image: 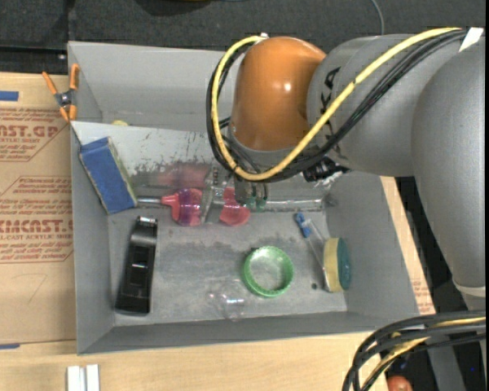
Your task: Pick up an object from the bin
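- Our jaws hang low over the pink plastic pieces (185,207) at the middle of the bin (98,316), likely lined up for a grasp.
- The orange wrist cover (277,88) hides them: wide or narrow, we cannot tell.

Noted: claw (226,195) low over pink plastic pieces (185,207), mid bin (94,243) (green ring (267,270) lies near, apart).

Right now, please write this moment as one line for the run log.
stage: gripper low at centre of bin | nearest: pink plastic object | also: green ring, blue block | hold: cannot tell
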Robot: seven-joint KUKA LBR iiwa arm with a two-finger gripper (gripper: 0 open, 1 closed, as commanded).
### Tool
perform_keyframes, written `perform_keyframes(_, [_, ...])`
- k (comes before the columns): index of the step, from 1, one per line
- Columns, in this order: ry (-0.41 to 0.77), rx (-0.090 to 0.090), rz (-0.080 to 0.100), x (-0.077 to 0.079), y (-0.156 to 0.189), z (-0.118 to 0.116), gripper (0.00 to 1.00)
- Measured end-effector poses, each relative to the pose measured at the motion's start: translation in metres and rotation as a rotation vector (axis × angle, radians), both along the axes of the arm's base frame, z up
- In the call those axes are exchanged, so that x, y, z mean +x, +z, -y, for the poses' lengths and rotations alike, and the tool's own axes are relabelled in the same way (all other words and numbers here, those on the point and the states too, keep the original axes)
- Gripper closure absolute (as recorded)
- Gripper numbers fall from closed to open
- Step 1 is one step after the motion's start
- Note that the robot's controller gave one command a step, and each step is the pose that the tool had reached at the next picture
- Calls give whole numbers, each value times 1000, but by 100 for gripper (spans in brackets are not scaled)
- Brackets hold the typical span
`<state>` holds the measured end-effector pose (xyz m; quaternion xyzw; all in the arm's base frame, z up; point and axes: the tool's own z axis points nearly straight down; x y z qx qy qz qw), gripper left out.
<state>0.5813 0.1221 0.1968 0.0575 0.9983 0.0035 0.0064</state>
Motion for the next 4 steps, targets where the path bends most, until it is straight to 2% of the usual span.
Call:
perform_keyframes(1, [41, -1, -8, -37, -39, -41, 100])
perform_keyframes(2, [127, -3, 7, -73, -39, -24, 100])
perform_keyframes(3, [282, -4, -3, -87, -80, -70, 0])
perform_keyframes(4, [283, -2, -2, -87, -80, -71, 0])
